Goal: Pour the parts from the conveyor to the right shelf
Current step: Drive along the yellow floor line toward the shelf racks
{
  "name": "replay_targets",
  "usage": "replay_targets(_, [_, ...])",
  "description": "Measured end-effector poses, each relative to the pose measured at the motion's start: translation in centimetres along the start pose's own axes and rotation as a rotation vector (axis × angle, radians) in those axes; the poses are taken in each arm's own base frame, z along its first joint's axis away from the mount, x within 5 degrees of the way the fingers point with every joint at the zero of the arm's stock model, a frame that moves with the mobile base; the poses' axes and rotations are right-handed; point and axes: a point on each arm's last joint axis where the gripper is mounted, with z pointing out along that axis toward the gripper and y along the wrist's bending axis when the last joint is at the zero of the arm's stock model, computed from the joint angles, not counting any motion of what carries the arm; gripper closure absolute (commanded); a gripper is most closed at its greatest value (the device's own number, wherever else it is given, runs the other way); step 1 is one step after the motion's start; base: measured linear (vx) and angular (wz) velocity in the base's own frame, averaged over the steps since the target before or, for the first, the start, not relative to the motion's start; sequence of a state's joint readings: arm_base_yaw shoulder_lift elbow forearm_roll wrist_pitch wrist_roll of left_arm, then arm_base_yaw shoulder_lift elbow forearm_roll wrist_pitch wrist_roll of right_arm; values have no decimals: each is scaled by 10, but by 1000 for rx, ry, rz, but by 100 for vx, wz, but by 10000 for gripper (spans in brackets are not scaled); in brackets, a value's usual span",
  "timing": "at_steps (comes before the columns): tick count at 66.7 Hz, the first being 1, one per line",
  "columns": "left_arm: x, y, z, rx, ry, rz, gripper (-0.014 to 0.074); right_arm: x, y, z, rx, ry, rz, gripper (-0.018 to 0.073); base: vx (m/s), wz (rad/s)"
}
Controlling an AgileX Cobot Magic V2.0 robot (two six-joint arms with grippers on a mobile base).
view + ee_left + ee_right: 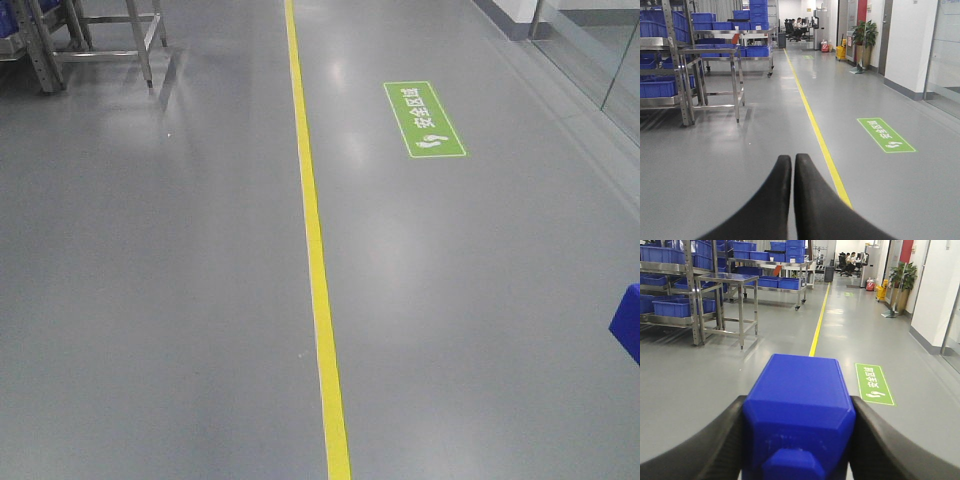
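My right gripper is shut on a blue plastic box, with its black fingers pressed against the box's two sides. A corner of the box shows at the right edge of the front view. Its contents are hidden. My left gripper is shut and empty, its two black fingertips touching, held above the grey floor. The conveyor is out of view. Metal shelves with blue bins stand at the left, also seen in the left wrist view.
A yellow floor line runs straight ahead, with a green floor sign to its right. A steel table stands by the shelves, and rack legs show at the top left. A glass wall is at the right.
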State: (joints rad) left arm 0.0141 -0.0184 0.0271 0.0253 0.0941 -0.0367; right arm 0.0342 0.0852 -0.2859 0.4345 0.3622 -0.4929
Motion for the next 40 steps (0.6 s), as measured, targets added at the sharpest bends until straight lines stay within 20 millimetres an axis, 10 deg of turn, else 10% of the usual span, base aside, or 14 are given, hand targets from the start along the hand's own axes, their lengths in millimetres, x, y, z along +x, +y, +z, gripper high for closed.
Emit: replay_targets(40, [0, 0, 0, 0, 0, 0, 603, 0, 0, 0, 0, 0, 0, 567, 42, 18])
